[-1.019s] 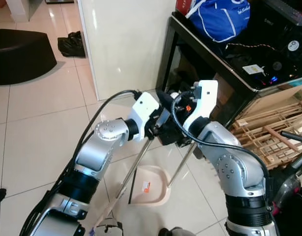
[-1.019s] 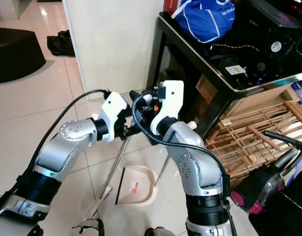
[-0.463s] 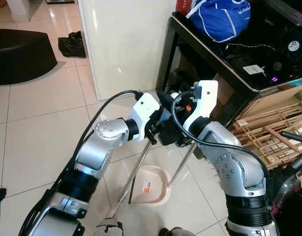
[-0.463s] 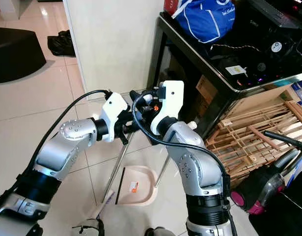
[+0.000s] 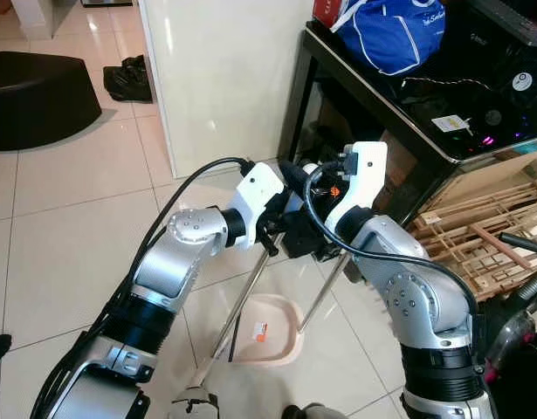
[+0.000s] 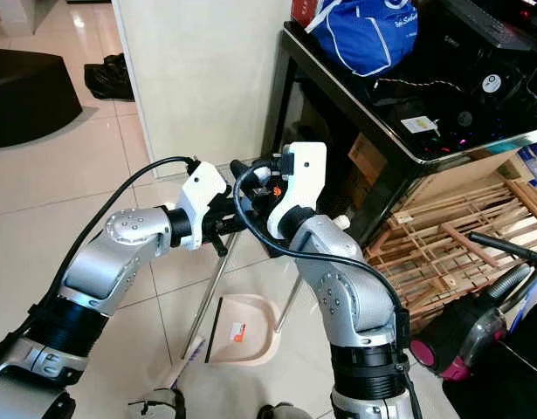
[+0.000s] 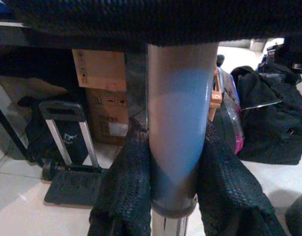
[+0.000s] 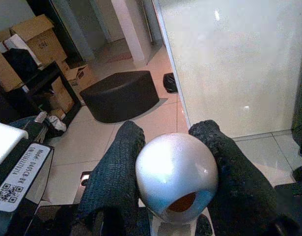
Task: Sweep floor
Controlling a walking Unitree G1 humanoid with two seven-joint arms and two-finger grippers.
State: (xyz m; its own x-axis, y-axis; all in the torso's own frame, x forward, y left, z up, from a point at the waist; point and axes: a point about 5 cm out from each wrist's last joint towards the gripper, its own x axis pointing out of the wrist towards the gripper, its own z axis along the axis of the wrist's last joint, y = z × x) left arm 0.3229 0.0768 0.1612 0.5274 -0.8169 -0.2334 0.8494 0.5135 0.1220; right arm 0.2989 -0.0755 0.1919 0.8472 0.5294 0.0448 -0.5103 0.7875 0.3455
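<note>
my left gripper point(image 7: 173, 182) is clamped on the broom handle point(image 7: 178, 128), fingers point(image 7: 123, 191) pressed to both sides. my right gripper point(image 8: 175, 172) pinches the dustpan handle's round silver cap point(image 8: 176, 174). the pink dustpan point(image 5: 268, 332) sits on the tiles below both grippers.

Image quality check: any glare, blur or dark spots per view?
Eye views: sharp, ceiling lights glare on the wall and floor tiles. Left wrist view: dim and shadowed, broom handle close and soft. Right wrist view: bright highlight on the dustpan handle knob, background slightly soft.
</note>
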